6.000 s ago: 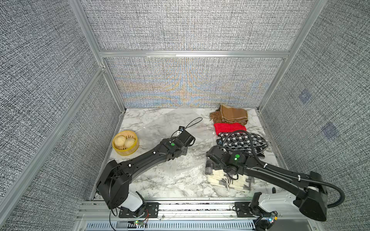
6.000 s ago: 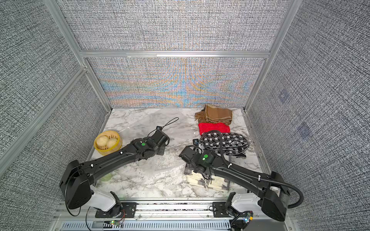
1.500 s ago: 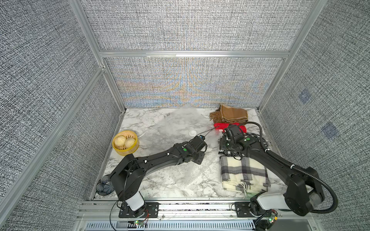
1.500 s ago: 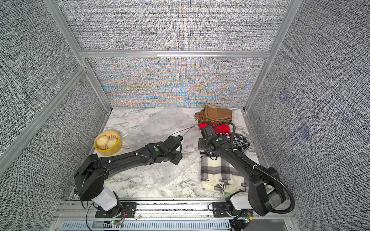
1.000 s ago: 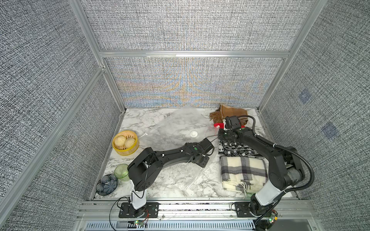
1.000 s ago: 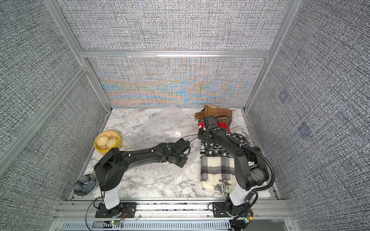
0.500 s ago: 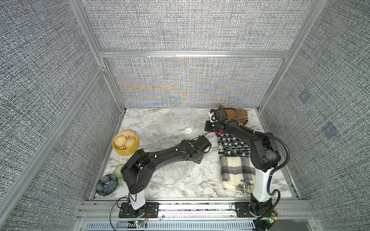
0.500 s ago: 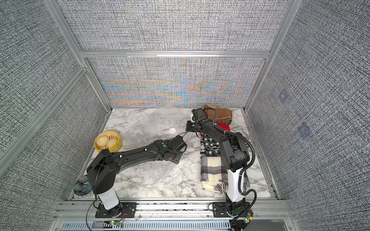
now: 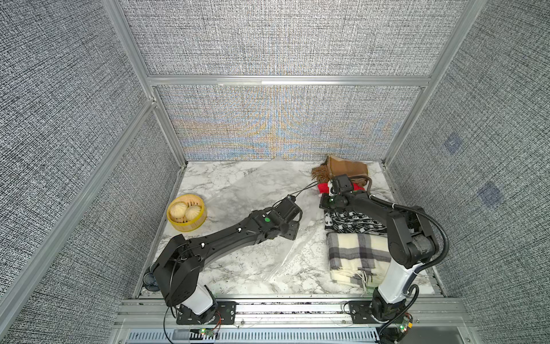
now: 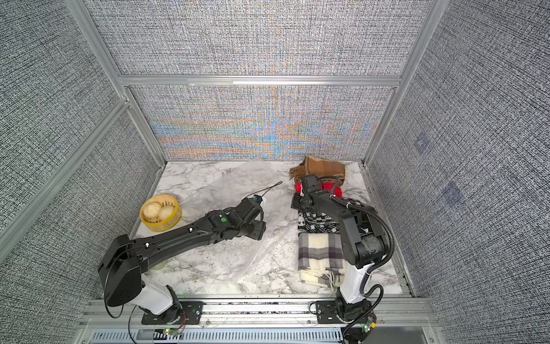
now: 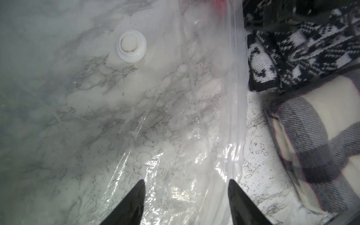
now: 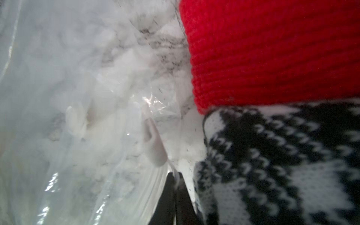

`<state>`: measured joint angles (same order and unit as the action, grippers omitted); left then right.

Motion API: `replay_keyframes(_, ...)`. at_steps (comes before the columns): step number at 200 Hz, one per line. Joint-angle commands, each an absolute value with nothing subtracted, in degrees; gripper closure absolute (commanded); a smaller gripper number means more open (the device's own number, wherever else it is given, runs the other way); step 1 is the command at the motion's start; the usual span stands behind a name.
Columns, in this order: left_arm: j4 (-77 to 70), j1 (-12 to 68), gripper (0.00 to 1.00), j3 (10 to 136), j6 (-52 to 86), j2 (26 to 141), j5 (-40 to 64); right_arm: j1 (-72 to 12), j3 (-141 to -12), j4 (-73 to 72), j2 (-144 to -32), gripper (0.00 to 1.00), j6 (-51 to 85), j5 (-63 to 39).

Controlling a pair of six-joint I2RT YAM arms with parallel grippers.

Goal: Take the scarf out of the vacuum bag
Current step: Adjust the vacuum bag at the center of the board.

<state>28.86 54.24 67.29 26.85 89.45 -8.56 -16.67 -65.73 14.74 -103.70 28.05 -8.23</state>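
Plainly, the right gripper (image 12: pixel 175 176) has its jaws pressed together on a thin white edge of the vacuum bag (image 9: pixel 253 184), and a small white plastic tab (image 12: pixel 153 148) sits on the film just past the tips. The left gripper (image 11: pixel 186 181) stands with its jaws well apart and nothing between them, well above the bag's crinkled face. The tips do not touch the film. The bag's round white valve (image 11: pixel 131 47) lies on the film further out from that gripper. Taking the back wall as twelve on the marble table (image 9: pixel 238 268), the bag lies flat and see-through across the middle, running from about twelve down to six, and the left arm reaches over it from seven o'clock. The plaid scarf (image 9: pixel 357 256) lies outside the bag, folded on the table at about five o'clock, just beside the bag's zip edge. Next to it, towards three o'clock, is a black-and-white knit (image 9: pixel 357 223). A red knit (image 12: pixel 272 48) touches it at two o'clock, right by the right gripper, and a brown fringed scarf (image 9: pixel 345 169) sits at one o'clock. A yellow steamer basket (image 9: pixel 190 227) holding two buns stands well apart at nine o'clock.
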Motion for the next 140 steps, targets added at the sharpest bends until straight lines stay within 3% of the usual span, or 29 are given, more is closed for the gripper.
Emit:
replay_keyframes(1, 28.3, 54.1, 0.34, 69.0, 27.5, 88.7, -8.3, -16.8, -62.6, 12.5, -100.6, 0.83, 28.4, -10.2)
replay_keyframes(17, 29.0, 53.8, 0.35, 70.8, 28.4, 88.7, -8.2, -17.0, -62.1, 12.3, -98.2, 0.8, 27.9, -8.7)
replay_keyframes(40, 26.5, 53.4, 0.41, 72.2, 29.8, 90.3, -8.3, -16.9, -62.6, 13.0, -97.3, 0.84, 26.8, -5.7)
replay_keyframes(61, 23.1, 51.5, 0.45, 74.7, 30.0, 93.3, -11.4, -16.3, -62.7, 8.7, -99.3, 0.84, 26.6, -8.7)
replay_keyframes(121, 19.9, 44.8, 0.41, 91.7, 25.2, 115.7, -10.0, -16.0, -63.8, 2.3, -104.6, 0.85, 26.3, -15.6)
replay_keyframes(140, 20.2, 42.7, 0.41, 97.3, 23.8, 122.7, -10.0, -16.1, -63.9, 1.1, -105.0, 0.91, 26.1, -16.1)
